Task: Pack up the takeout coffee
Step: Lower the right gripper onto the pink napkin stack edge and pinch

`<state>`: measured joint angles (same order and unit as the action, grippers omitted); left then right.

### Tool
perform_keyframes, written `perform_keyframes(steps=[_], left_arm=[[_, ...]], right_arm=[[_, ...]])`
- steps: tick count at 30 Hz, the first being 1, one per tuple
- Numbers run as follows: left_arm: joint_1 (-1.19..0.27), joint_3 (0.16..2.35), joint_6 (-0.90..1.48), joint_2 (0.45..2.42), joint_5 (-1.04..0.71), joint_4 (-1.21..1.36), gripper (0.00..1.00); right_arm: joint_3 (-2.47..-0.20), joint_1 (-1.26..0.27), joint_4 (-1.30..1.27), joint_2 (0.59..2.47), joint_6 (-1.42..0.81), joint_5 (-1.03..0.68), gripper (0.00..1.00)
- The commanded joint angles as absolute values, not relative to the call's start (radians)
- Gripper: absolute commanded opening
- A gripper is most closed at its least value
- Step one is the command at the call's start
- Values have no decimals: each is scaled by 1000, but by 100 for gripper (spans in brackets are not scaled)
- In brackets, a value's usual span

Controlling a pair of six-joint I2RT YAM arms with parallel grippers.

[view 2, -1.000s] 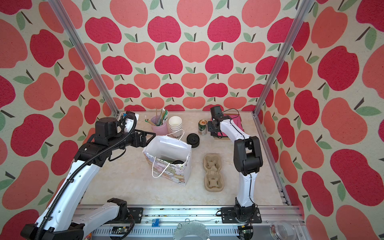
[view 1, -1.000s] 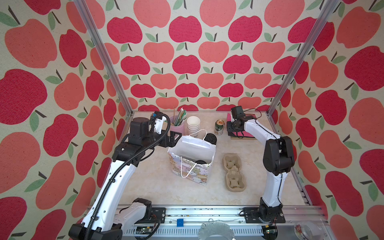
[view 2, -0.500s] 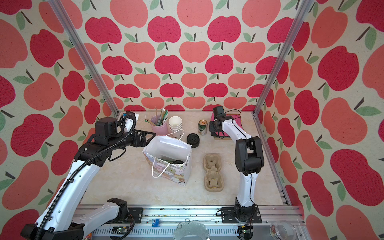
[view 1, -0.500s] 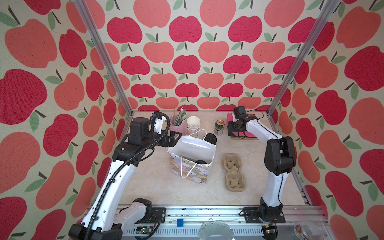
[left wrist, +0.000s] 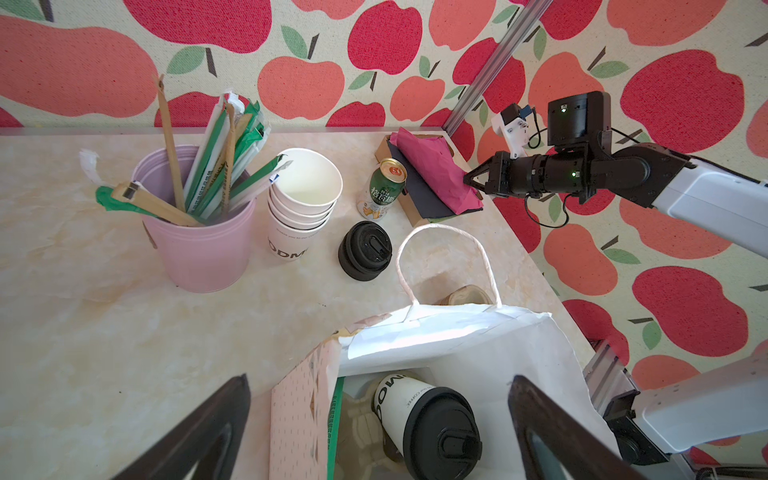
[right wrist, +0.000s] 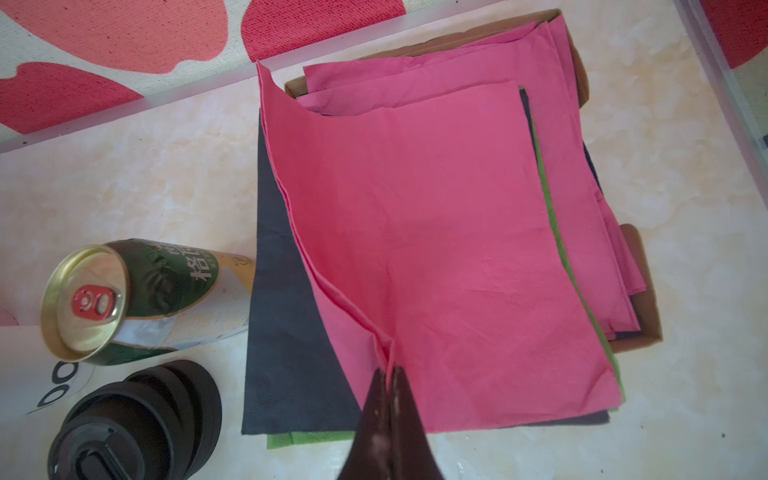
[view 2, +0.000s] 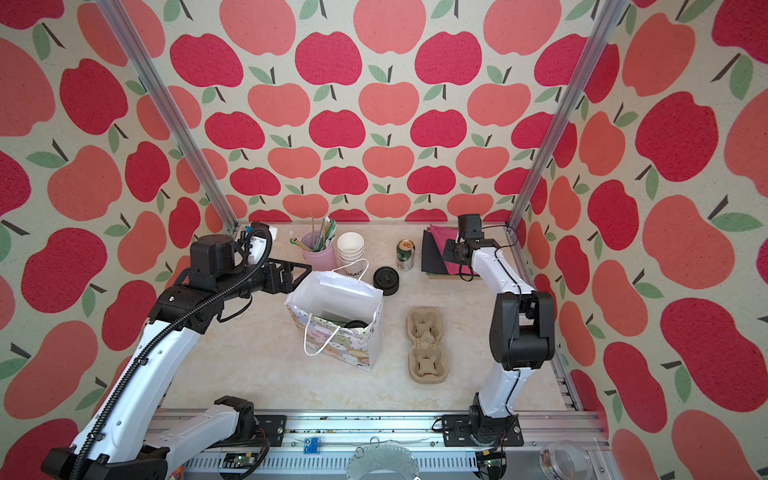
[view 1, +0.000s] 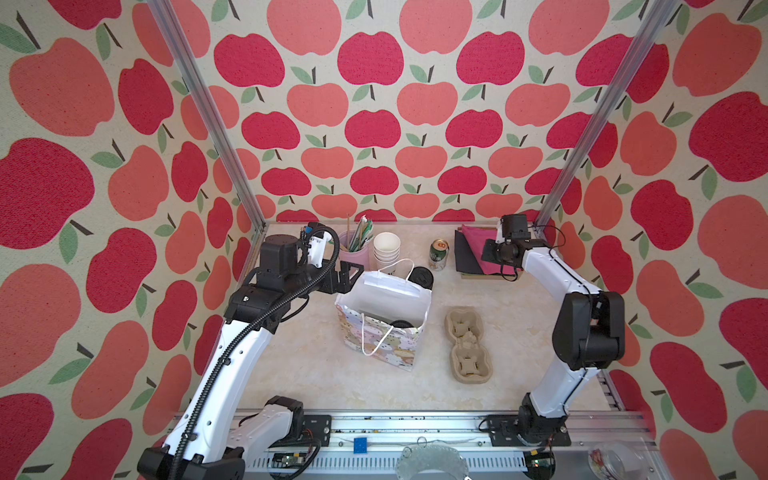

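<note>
The takeout coffee (left wrist: 428, 419), a white cup with black lettering and a black sip lid, leans inside the open paper bag (view 1: 384, 291); in both top views only its lid (view 1: 401, 323) (view 2: 356, 323) shows. My left gripper (left wrist: 378, 380) (view 1: 353, 276) hangs open just over the bag's back left rim, with nothing between its fingers. At the back right my right gripper (right wrist: 390, 374) (view 1: 485, 253) (view 2: 445, 251) is shut on a fold of the top pink napkin (right wrist: 436, 249) of a napkin pile.
Behind the bag stand a pink cup of straws (view 1: 353, 249), a stack of lidless white cups (view 1: 386, 248), a green-and-gold can (view 1: 438, 254) and a stack of black lids (view 1: 422, 276). A pulp cup carrier (view 1: 467, 349) lies right of the bag.
My right gripper has closed on the pink napkin and shifted slightly to the right. The left arm and the bag have stayed put.
</note>
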<state>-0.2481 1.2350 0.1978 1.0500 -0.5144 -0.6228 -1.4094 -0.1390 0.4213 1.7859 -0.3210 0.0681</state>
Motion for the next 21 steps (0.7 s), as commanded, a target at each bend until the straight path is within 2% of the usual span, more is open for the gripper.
perform_keyframes(steps=[1, 21], left_arm=[[-243, 1224, 219, 1031, -532, -600, 99], [-243, 1220, 225, 1032, -528, -594, 99]], right_arm=[[-1373, -110, 416, 1746, -339, 52, 0], [-1316, 17, 410, 1724, -321, 63, 0]])
